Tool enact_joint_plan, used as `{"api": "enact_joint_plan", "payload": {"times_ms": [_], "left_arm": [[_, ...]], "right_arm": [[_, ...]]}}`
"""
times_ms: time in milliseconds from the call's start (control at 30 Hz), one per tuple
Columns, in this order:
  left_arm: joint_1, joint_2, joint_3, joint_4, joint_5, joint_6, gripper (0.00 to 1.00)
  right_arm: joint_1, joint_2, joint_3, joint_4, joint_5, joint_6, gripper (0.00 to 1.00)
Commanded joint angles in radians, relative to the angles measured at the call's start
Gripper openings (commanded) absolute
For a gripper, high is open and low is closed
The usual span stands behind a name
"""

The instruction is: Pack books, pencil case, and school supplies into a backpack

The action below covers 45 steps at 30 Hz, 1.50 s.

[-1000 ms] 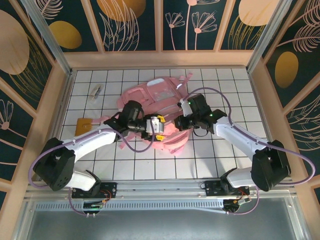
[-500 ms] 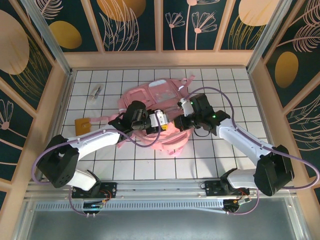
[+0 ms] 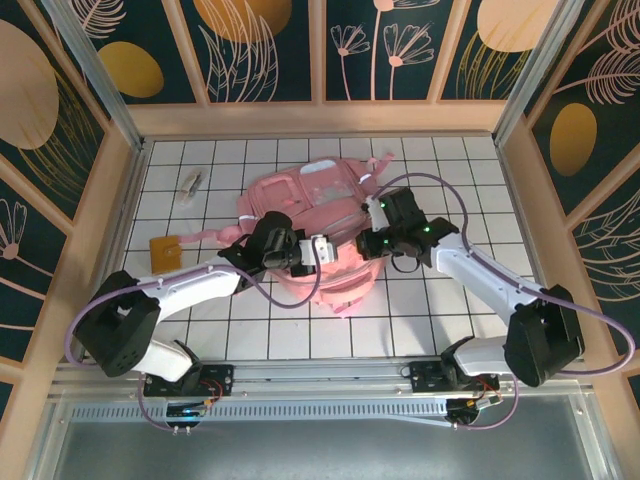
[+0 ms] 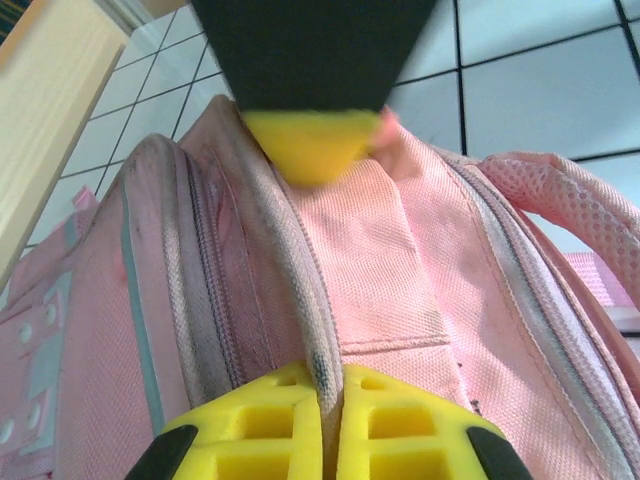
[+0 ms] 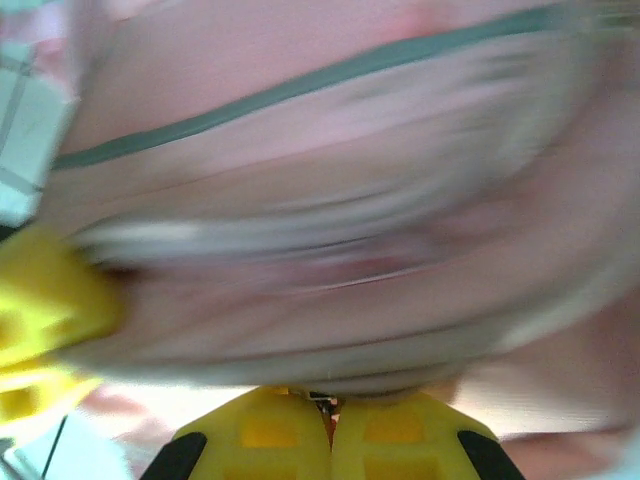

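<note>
Left tool is clamped on a grey-soiled piped ridge of the backpack. The right tool is pressed shut at blurred pink cloth, and we cannot tell if it holds any. We see soft woven pink fabric and a translucent pocket. The backpack lies mid-table, its long axis running roughly left to right in the frame. The flat orange pad and the grey-white piece lie at left.

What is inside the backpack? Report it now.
Its inside is hidden: pink fabric of the backpack covers it, and the left gripper pinches the grey zipper edge. The orange pad lies outside, on the table.
</note>
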Motion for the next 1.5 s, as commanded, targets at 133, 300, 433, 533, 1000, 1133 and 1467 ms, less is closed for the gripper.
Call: {"api": "enact_joint_plan", "payload": {"times_ms": [133, 300, 433, 533, 1000, 1133, 1467], "left_arm": [[0.000, -0.040, -0.043, -0.048, 0.272, 0.200, 0.00], [0.001, -0.078, -0.060, -0.097, 0.280, 0.270, 0.00], [0.000, -0.116, -0.093, -0.108, 0.264, 0.332, 0.00], [0.006, -0.145, -0.120, -0.066, 0.189, 0.302, 0.00], [0.188, -0.077, -0.012, -0.232, 0.210, 0.310, 0.55], [0.155, -0.093, 0.048, -0.260, 0.386, 0.212, 0.94], [0.021, -0.091, -0.053, -0.127, 0.120, 0.197, 0.88]], "right_arm": [[-0.179, 0.119, 0.040, -0.008, 0.384, 0.200, 0.00], [-0.253, 0.168, 0.063, 0.029, 0.460, 0.179, 0.00], [-0.334, 0.202, 0.064, 0.065, 0.363, 0.148, 0.00], [-0.332, 0.145, 0.026, 0.073, 0.278, 0.129, 0.00], [-0.045, -0.225, -0.218, 0.077, 0.010, 0.123, 0.00], [0.061, -0.181, -0.220, 0.202, -0.095, 0.135, 0.00], [0.112, -0.092, -0.159, 0.278, -0.256, 0.067, 0.00]]}}
